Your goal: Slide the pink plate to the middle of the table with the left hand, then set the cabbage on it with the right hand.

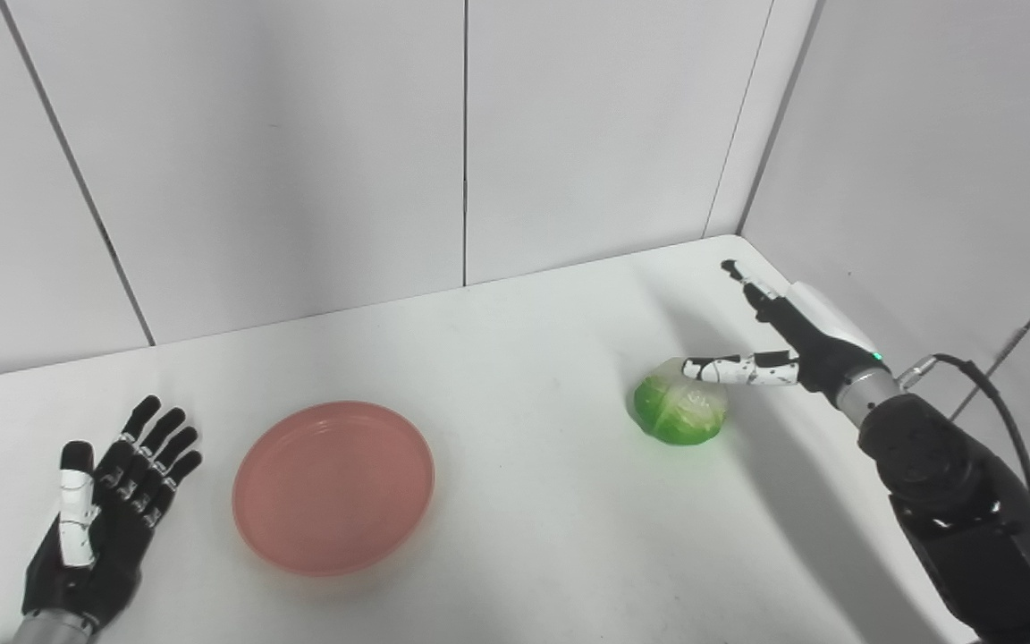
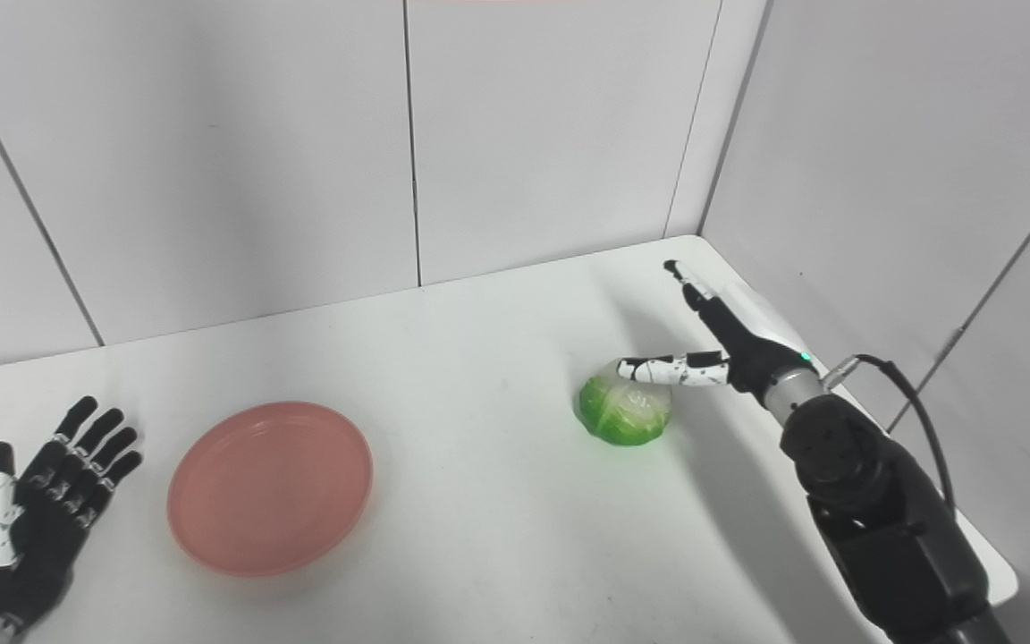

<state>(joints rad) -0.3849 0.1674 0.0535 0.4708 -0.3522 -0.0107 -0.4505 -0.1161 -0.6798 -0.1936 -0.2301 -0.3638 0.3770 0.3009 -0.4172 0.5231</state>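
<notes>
The white table (image 1: 515, 358) fills most of what I can see, set into a corner of pale wall panels. On it, left of centre, lies the pink plate (image 1: 333, 486), empty and flat. To the right sits the cabbage (image 1: 680, 410), a small green head, well apart from the plate.

The right hand (image 1: 779, 335) is spread beside the cabbage, thumb laid over its top and fingers pointing past it toward the far edge; it holds nothing yet. The left hand (image 1: 108, 514) rests palm up near the table's left edge, fingers spread and empty, just beside the plate but not touching it.

I'd judge the plate step done or nearly so, and the cabbage grasp in hand. Next the right fingers must curl round the head before lifting it across to the plate.

The right eye view shows the table's near right corner, cut off in the left; the left shows more of the left wrist.
</notes>
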